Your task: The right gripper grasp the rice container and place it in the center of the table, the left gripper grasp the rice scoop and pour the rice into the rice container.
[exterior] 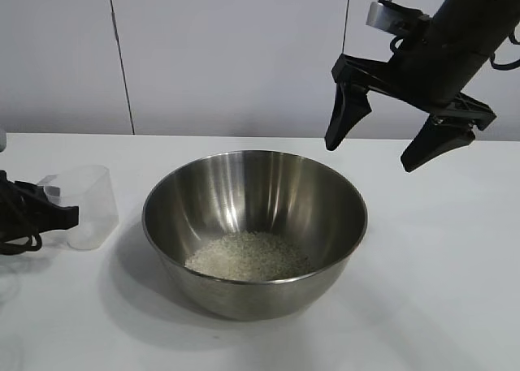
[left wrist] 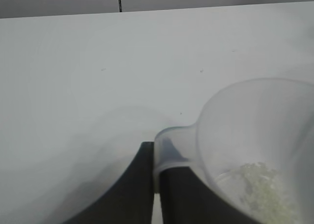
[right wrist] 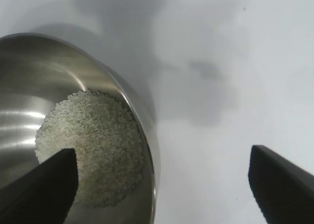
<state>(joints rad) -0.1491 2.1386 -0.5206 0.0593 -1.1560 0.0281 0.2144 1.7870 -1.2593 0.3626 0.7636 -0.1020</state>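
At the left edge of the white table (exterior: pixel 439 290), the left gripper (exterior: pixel 61 217) lay low and nearly level, its two black fingers (left wrist: pixel 142 185) set close together on either side of the small side handle of the rice scoop (exterior: pixel 85 204); the handle sat between them, though whether they were pressing it or had just slackened could not be told. That translucent plastic measuring cup was tilted over, just beside the steel bowl and apart from it, and the left wrist view showed a few white grains left at its bottom. At the centre of the table rested the rice container (exterior: pixel 254 229), a wide polished stainless-steel mixing bowl, upright, with the rice (exterior: pixel 248 257) lying in a pale, shallow heap across its floor. Above and to the right of the bowl, the right gripper (exterior: pixel 398 135) hung in the air, pointed steeply downward, its fingers (exterior: pixel 348 115) spread wide apart and holding nothing; the right wrist view placed one finger over the bowl's interior and the other over bare tabletop outside the rim.
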